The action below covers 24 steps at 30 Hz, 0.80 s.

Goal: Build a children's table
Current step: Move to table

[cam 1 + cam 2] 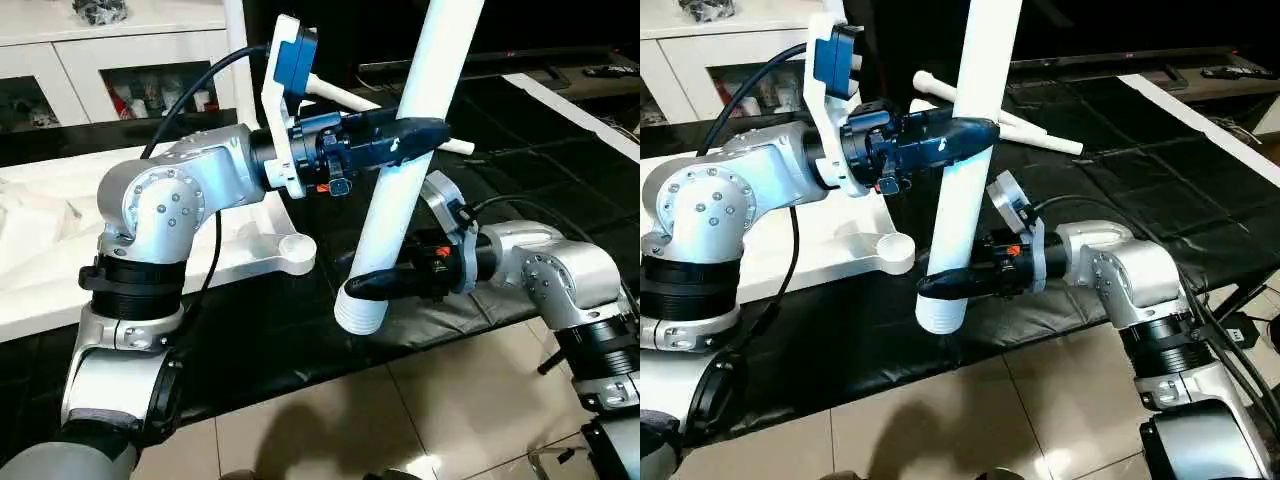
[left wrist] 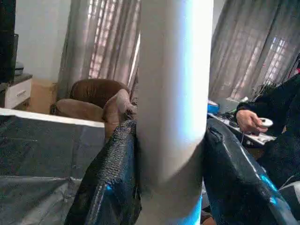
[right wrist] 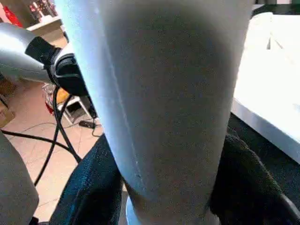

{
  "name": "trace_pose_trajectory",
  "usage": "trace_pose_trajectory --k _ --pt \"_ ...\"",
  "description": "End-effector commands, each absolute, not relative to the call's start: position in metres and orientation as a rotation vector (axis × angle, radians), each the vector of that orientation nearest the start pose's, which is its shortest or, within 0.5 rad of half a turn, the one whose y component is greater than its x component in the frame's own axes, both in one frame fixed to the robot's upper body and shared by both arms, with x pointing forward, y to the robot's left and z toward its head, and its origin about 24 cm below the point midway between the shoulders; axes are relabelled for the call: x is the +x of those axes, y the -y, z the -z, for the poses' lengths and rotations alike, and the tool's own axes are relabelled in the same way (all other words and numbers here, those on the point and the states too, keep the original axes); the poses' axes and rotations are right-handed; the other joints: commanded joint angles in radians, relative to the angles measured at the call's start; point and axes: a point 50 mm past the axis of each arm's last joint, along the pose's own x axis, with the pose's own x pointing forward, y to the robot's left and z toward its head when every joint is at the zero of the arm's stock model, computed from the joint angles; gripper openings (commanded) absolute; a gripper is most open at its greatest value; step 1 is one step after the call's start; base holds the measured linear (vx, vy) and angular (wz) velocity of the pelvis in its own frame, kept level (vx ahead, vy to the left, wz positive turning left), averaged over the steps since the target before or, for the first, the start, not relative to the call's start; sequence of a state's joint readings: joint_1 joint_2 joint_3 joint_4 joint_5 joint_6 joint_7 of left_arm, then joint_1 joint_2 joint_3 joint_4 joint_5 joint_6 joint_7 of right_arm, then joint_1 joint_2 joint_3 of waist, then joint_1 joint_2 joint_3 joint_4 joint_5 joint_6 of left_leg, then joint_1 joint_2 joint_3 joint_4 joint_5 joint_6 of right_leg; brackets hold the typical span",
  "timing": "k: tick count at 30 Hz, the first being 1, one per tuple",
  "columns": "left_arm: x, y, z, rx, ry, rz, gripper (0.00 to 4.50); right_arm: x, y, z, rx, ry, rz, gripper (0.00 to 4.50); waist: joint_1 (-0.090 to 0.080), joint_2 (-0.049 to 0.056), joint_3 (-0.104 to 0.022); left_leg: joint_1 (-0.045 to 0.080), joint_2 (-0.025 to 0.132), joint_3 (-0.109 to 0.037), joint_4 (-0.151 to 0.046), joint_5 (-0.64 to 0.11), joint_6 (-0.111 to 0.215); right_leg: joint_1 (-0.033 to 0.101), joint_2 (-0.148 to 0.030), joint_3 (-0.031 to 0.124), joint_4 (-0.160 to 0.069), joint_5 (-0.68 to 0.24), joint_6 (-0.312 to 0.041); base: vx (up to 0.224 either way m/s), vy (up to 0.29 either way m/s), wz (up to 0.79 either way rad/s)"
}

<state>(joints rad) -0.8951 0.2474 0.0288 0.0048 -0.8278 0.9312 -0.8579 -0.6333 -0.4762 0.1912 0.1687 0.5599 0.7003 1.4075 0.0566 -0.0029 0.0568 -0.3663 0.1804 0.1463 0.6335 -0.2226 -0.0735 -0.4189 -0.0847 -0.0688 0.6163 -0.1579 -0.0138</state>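
You have the white tubular leg (image 1: 405, 170) held nearly upright over the near edge of the black-covered tabletop (image 1: 560, 170): the left tool (image 1: 405, 140) is clamped on it mid-shaft and the right tool (image 1: 385, 284) is closed around it just above the ribbed threaded end. Judge it a light, stiff, hollow plastic tube with a smooth, slippery skin, so keep both grips spread apart. The white table top (image 1: 285, 252) lies beside it, its round corner socket near the leg's threads.
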Motion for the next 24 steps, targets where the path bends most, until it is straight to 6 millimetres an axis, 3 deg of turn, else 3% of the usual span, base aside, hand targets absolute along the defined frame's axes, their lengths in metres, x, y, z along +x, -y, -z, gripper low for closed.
trace_pose_trajectory --k 1,9,10,11,24 --pt "0.298 -0.063 -0.258 -0.311 0.040 1.553 1.73 0.296 0.127 -0.142 0.204 -0.338 -1.654 2.07 0.002 -0.012 -0.079 -0.006 0.028 0.008 -0.065 0.009 0.082 0.077 -0.044 0.037 -0.055 -0.161 -0.257 0.000 0.000 0.00" --pt "0.300 -0.066 -0.260 -0.340 0.049 1.541 1.73 0.296 0.129 -0.142 0.209 -0.337 -1.645 2.07 0.002 -0.012 -0.079 -0.005 0.028 0.008 -0.066 0.002 0.079 0.077 -0.044 0.037 -0.056 -0.167 -0.256 0.000 0.000 0.00" --pt "0.299 -0.066 -0.261 -0.366 0.046 1.551 2.29 0.296 0.129 -0.142 0.210 -0.336 -1.643 2.07 0.002 -0.010 -0.079 -0.005 0.028 0.008 -0.066 0.004 0.079 0.077 -0.044 0.036 -0.055 -0.162 -0.258 0.000 0.000 0.00" --pt "0.299 -0.066 -0.261 -0.366 0.046 1.551 2.43 0.296 0.129 -0.142 0.210 -0.336 -1.643 2.06 0.003 -0.011 -0.080 -0.005 0.028 0.008 -0.065 0.008 0.080 0.078 -0.044 0.036 -0.053 -0.154 -0.261 0.000 0.000 0.00" --pt "0.298 -0.077 -0.271 -0.591 0.093 1.591 3.39 0.298 0.129 -0.143 0.244 -0.284 -1.597 2.04 0.005 -0.009 -0.080 -0.006 0.025 0.009 -0.064 0.004 0.081 0.078 -0.044 0.035 -0.055 -0.159 -0.267 0.000 0.000 0.00"
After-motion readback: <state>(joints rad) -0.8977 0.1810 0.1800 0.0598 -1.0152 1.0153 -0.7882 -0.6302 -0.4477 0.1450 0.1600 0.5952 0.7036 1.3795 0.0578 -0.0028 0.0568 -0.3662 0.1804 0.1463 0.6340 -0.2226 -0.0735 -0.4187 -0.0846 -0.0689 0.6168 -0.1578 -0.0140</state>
